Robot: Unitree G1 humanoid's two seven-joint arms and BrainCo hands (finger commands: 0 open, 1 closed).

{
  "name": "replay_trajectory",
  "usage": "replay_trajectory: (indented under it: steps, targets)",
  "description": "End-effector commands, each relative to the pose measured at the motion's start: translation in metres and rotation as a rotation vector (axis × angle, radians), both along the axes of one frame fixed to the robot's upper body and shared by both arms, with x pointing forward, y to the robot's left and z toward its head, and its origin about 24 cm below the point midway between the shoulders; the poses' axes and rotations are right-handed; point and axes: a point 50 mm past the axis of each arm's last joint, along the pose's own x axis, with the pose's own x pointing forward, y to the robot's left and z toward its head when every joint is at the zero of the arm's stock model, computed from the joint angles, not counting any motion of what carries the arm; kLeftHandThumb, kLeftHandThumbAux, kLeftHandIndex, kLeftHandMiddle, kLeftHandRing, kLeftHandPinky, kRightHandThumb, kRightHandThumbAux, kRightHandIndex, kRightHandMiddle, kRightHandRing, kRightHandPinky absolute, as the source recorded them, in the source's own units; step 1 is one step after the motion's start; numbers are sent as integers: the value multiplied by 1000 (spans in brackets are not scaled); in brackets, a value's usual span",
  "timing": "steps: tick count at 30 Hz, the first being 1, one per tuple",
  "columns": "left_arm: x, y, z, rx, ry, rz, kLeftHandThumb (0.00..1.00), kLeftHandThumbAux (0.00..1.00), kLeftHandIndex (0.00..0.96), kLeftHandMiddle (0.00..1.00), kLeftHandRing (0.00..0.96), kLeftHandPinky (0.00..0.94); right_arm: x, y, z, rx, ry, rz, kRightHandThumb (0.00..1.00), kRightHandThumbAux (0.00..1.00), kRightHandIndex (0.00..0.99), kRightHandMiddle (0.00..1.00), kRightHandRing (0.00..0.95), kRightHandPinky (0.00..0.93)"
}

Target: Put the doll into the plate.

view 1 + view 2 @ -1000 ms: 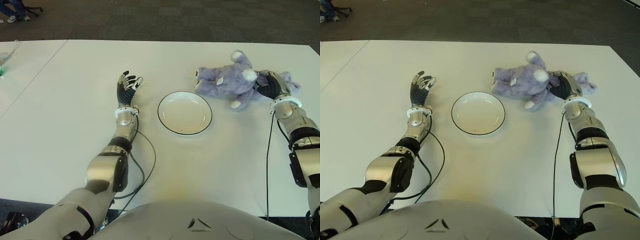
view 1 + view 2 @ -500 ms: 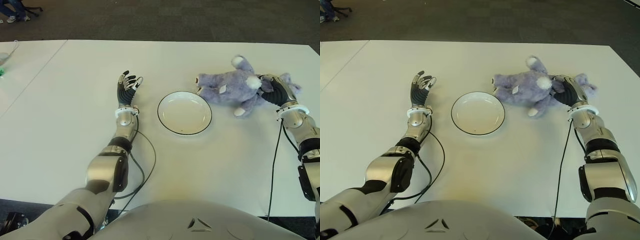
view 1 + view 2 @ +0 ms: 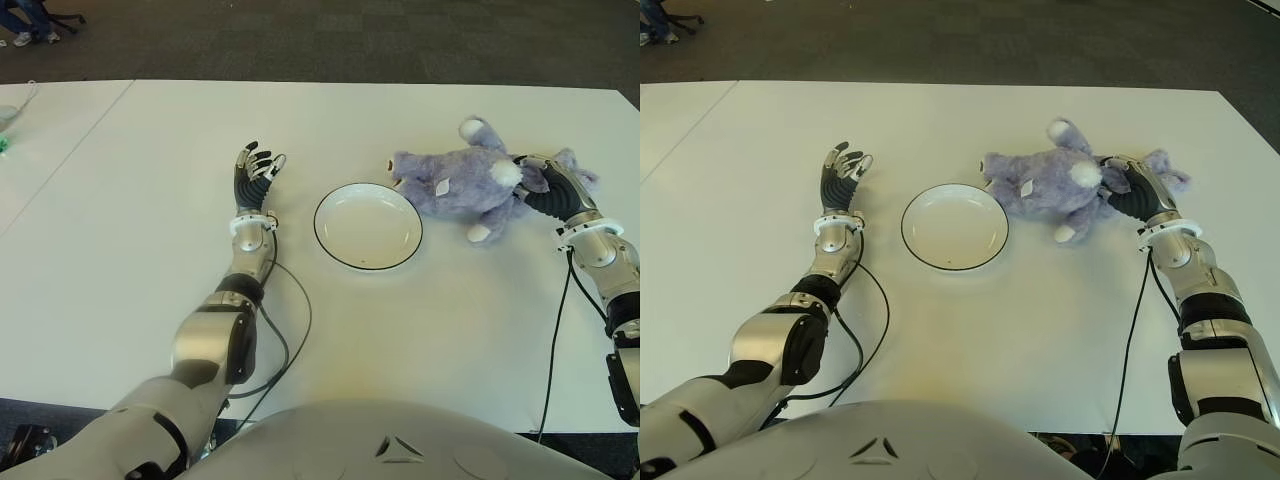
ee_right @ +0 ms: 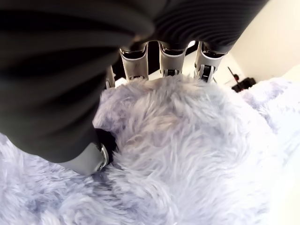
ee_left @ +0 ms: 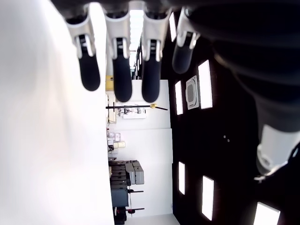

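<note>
With the right hand (image 3: pixel 548 188) clenched in the doll (image 3: pixel 460 182), which lies on the table (image 3: pixel 430 330) between hand and plate (image 3: pixel 368 226), keep the grasp firm, lift clear, carry over the rim; left hand (image 3: pixel 255 172) idles, fingers spread.

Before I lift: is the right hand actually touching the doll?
Touching. The right wrist view shows the right hand with its fingers curled into the purple doll's fur, no gap. The eye views agree, with the doll still beside the plate.
</note>
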Motion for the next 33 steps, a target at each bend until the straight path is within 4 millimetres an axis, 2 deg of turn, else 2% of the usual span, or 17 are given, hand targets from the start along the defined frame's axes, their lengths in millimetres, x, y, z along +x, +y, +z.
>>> replay_trajectory:
  steps: [1, 21, 28, 33]
  targets:
    - [-101, -8, -104, -47, 491, -11, 0, 583, 175, 313, 310, 281, -19, 18, -12, 16, 98, 151, 709, 711, 441, 811, 813, 815]
    - [-100, -6, -103, -54, 487, -3, 0, 596, 177, 312, 313, 286, -40, 45, -7, 105, 95, 252, 709, 710, 442, 832, 834, 839]
    - [-100, -6, -103, -41, 489, -3, 0, 593, 182, 320, 321, 302, -43, 50, -6, 115, 87, 264, 710, 710, 442, 833, 835, 836]
    - [-99, -6, -103, -46, 492, 5, 0, 600, 182, 324, 323, 281, -42, 52, -6, 122, 84, 265, 710, 710, 441, 838, 839, 841]
